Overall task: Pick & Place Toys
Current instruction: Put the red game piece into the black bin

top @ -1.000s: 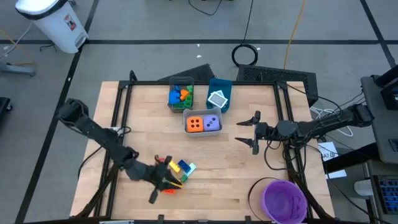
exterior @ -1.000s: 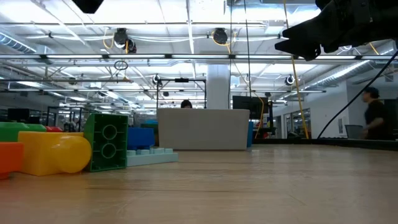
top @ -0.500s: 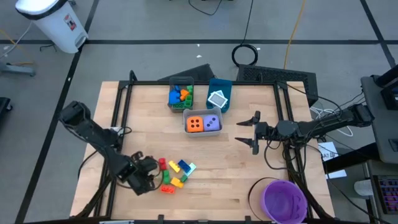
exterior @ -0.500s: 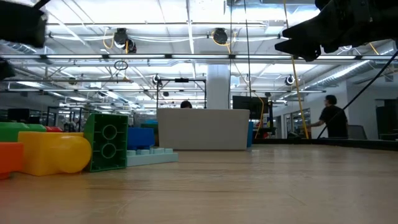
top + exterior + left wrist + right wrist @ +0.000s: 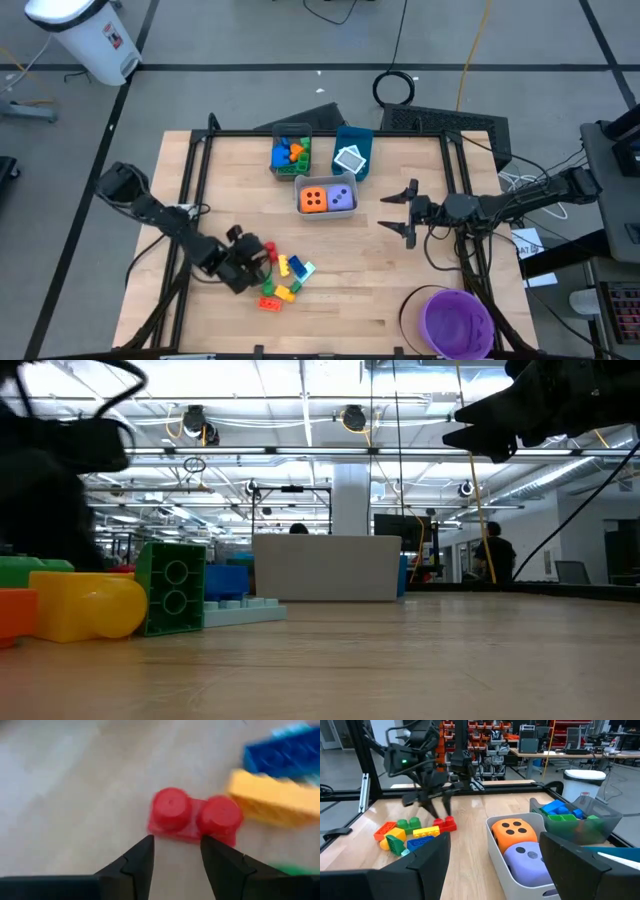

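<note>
Loose toy bricks lie in a pile near the table's front left: a red two-stud brick, yellow, blue, green and orange ones. My left gripper points slanting down over the red brick, open, its fingertips just short of it with a gap showing. My right gripper hangs open and level at the table's right, above the wood, facing the grey bin with the orange and purple dice.
A grey bin of bricks and a blue bin holding a white-teal tile stand at the far middle. A round purple bowl sits at the near right corner. Bare wood lies between the pile and the bowl.
My left gripper has drawn back from over the pile's near side toward the table's left, then gone toward the far edge and down, tipping to point steeply down at the red brick. The red brick has shifted toward the far edge and right, and the yellow brick beside it has turned; the other bricks lie about where they were.
</note>
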Controlling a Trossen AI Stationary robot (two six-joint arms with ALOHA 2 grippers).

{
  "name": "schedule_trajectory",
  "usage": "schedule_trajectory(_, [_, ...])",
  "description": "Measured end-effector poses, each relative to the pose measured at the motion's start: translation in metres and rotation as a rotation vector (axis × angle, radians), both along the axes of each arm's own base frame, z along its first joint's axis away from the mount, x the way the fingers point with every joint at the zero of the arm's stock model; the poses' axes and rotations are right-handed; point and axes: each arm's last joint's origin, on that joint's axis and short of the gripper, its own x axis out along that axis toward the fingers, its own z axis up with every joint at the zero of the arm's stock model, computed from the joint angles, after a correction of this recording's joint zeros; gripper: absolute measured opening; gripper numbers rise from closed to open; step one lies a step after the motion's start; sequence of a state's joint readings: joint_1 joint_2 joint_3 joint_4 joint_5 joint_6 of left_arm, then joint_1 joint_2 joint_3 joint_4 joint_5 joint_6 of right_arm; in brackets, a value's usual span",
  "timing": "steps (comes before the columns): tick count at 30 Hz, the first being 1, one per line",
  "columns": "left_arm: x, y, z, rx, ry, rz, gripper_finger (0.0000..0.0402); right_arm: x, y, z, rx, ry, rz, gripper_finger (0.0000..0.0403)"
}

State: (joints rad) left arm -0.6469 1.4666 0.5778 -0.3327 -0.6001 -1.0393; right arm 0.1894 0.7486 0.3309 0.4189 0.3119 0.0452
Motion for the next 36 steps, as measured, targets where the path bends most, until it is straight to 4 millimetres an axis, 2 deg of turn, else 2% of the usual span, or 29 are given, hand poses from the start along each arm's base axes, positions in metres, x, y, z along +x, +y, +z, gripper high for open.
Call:
schedule_trajectory(4, [0.015,0.016,0.003,0.113,-0.057,0.012,0.0162,0.000,0.000,-0.001,-0.001,0.006,0.000,0.0279])
schedule_trajectory(7, [0.027,0.025,0.006,0.159,-0.073,-0.029,0.0174,0.000,0.000,-0.001,-0.001,0.005,0.000,0.0279])
schedule_trajectory(16, [0.054,0.046,0.016,-0.184,-0.094,-0.045,0.0278,0.000,0.000,0.000,-0.004,0.005,0.000,0.0279])
schedule_trajectory(20, [0.056,0.044,0.018,-0.212,-0.087,-0.087,0.0301,0.000,0.000,-0.001,-0.004,0.006,0.001,0.0279])
schedule_trajectory(24, [0.055,0.041,0.009,-0.135,-0.046,-0.094,0.0298,0.000,0.000,-0.001,-0.005,0.006,0.001,0.0279])
schedule_trajectory(28, [0.061,0.046,-0.006,-0.113,-0.006,-0.071,0.0278,0.000,0.000,0.000,-0.005,0.006,0.001,0.0279])
schedule_trajectory(30, [0.063,0.049,-0.016,-0.102,0.029,-0.076,0.0262,0.000,0.000,0.000,-0.005,0.006,0.001,0.0279])
schedule_trajectory(36, [0.068,0.054,-0.026,-0.076,0.049,-0.075,0.0199,0.000,0.000,-0.001,-0.005,0.006,0.001,0.0279])
